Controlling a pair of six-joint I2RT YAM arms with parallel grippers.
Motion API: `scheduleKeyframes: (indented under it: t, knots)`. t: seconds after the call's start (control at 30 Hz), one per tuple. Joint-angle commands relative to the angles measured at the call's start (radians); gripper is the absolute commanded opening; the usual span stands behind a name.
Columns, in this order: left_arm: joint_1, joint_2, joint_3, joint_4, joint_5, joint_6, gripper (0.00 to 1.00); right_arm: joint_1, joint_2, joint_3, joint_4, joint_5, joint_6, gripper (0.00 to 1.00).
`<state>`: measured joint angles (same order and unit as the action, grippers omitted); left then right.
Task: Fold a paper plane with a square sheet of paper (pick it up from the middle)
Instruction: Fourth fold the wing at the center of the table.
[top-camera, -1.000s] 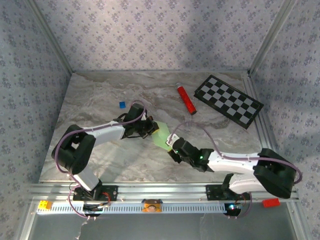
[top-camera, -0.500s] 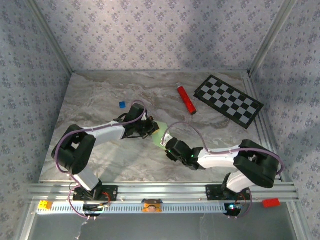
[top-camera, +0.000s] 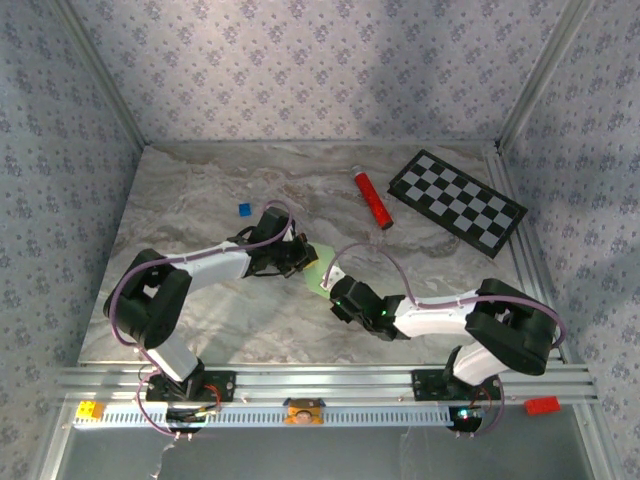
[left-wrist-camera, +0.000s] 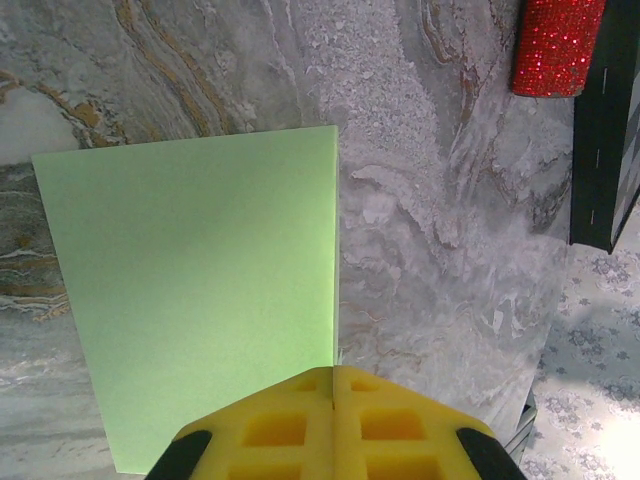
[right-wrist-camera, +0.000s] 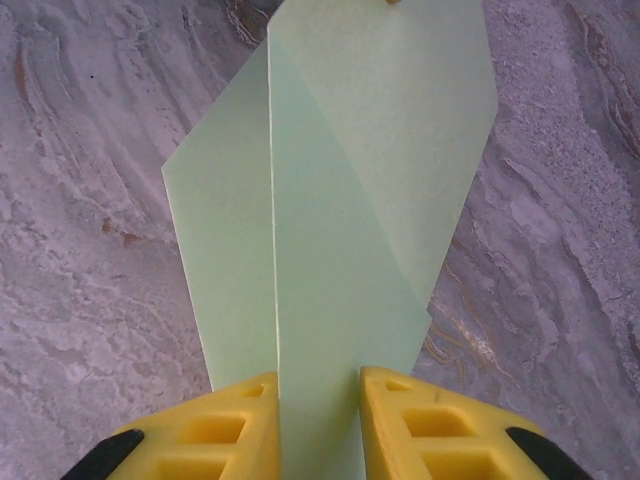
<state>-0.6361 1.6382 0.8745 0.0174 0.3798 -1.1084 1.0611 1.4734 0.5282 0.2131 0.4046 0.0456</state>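
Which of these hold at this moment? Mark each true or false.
1. The left fingers are shut on an edge of the green paper. True.
2. The right fingers are pressed together with no gap. False: they stand apart, with the paper running between them.
3. The red tube lies on the checkerboard. False: it lies on the marble table, to the left of the board.
4. The paper carries folds. True: the right wrist view shows overlapping layers and a long straight crease.
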Motion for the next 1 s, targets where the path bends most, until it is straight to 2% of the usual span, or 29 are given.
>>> scheduleKeyframes:
  t: [0.0,0.27,0.53,0.97]
  knots:
    - [-0.003,0.007,0.032,-0.029,-0.008,0.016,0.04,0.010,-0.011,-0.006,-0.019,0.013,0.049,0.26]
    - [-0.002,0.016,0.033,-0.033,-0.007,0.016,0.04,0.017,-0.052,-0.054,-0.009,0.022,0.084,0.27]
    - [-0.003,0.022,0.035,-0.024,0.001,0.011,0.04,0.017,-0.049,-0.059,0.010,0.020,0.088,0.23]
    - [-0.003,0.020,0.028,-0.018,0.008,0.004,0.04,0.012,-0.022,-0.041,0.030,0.035,0.083,0.26]
